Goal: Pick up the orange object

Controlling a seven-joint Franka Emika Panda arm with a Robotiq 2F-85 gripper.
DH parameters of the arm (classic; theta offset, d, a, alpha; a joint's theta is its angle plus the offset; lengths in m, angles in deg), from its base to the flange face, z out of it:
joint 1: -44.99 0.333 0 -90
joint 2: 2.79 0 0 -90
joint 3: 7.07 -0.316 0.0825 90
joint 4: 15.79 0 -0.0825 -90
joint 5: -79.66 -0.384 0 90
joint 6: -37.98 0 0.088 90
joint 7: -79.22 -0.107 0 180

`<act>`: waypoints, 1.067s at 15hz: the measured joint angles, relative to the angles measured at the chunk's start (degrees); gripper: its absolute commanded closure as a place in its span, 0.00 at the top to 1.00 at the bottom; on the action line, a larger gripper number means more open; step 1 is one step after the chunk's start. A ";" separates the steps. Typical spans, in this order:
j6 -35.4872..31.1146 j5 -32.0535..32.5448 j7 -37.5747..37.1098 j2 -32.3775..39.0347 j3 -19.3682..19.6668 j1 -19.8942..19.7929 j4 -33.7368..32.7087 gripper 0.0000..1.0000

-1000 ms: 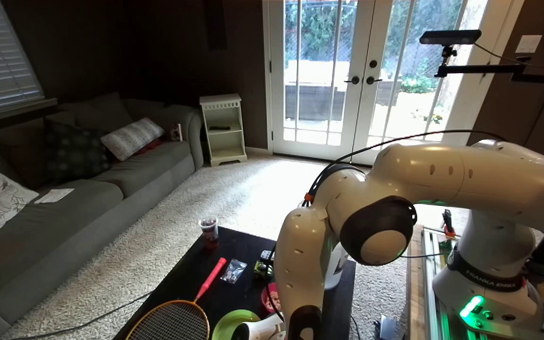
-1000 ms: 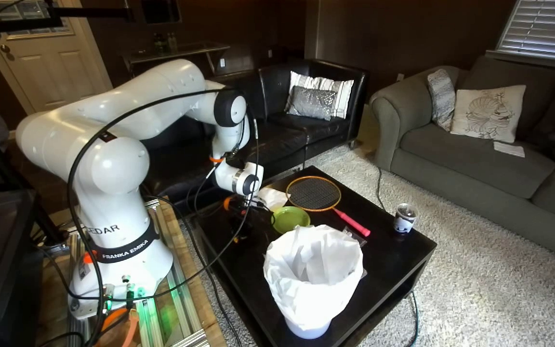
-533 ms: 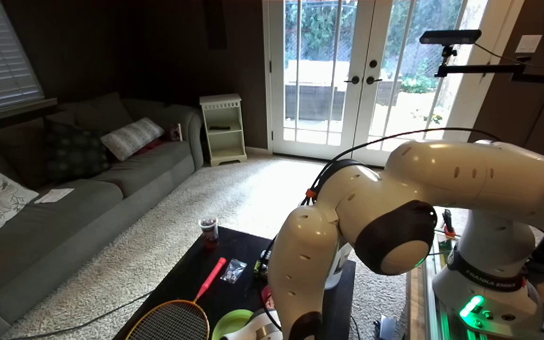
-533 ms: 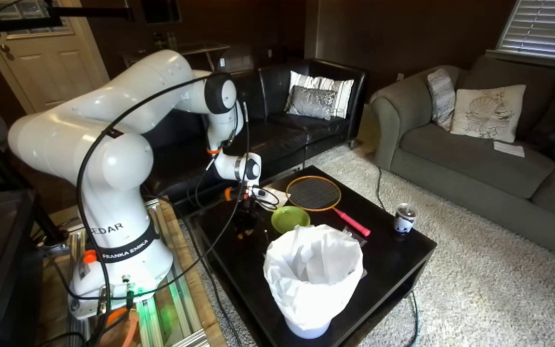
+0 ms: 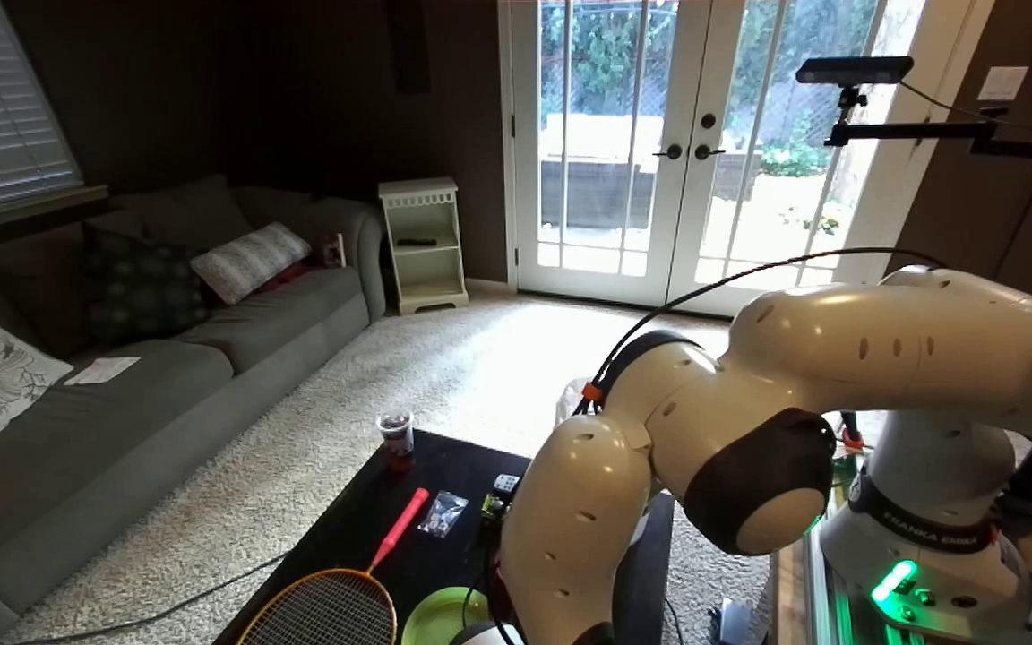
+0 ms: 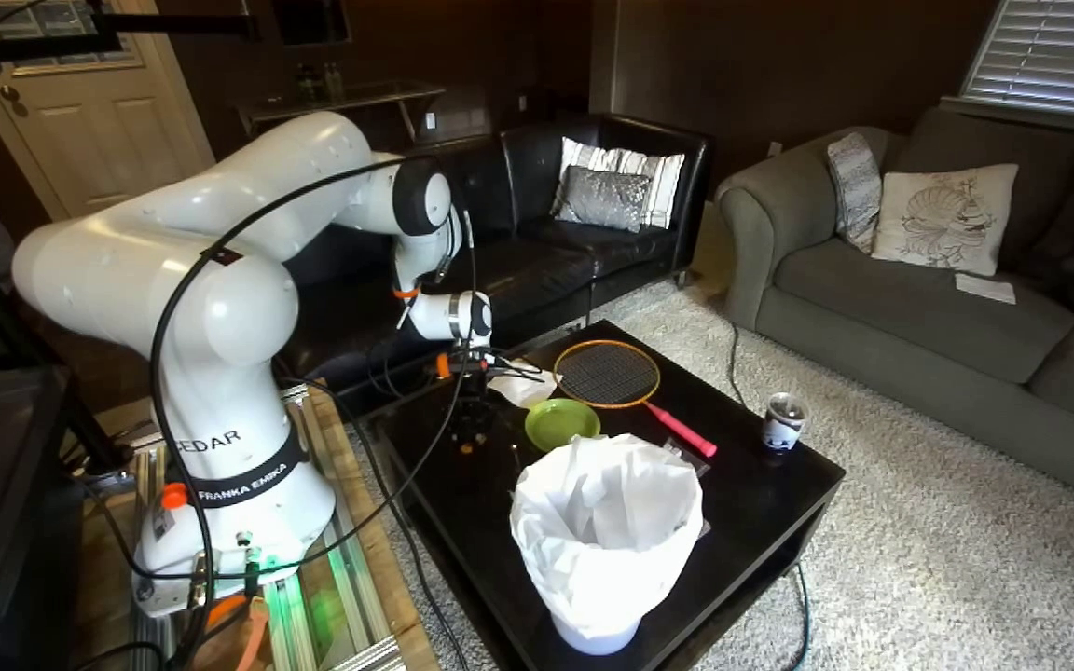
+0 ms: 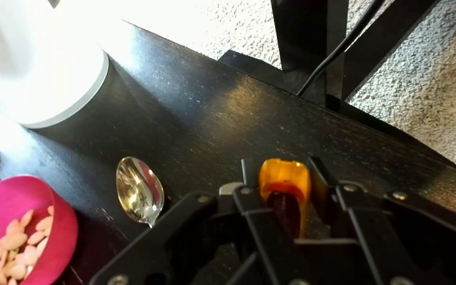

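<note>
Orange with a dark red part toward the robot, the orange object (image 7: 285, 174) is between the fingers (image 7: 323, 174) of the gripper (image 7: 281, 168) in the wrist view. One finger is close on its left, one close on its right; whether they press on it I cannot tell, nor whether it touches the black table (image 7: 192, 146). Left of the gripper lies a metal spoon (image 7: 140, 190), and farther left a pink bowl (image 7: 61, 237) holds pale oval pieces (image 7: 14, 245). At the far left stands a white bin (image 7: 61, 87); in an exterior view it is at the near end of the table, with a white liner (image 6: 574, 568). There a green dish (image 6: 563, 424) is near the gripper, on its right. A racket (image 6: 616, 377) lies just beyond the dish, its pink handle (image 6: 681, 429) pointing right, and a cup (image 6: 784, 424) stands near the handle's end. A clear packet (image 5: 442, 514) lies right of the handle in an exterior view.
</note>
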 measured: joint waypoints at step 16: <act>-17.37 -4.35 29.69 6.46 -13.64 -23.44 -2.26 0.14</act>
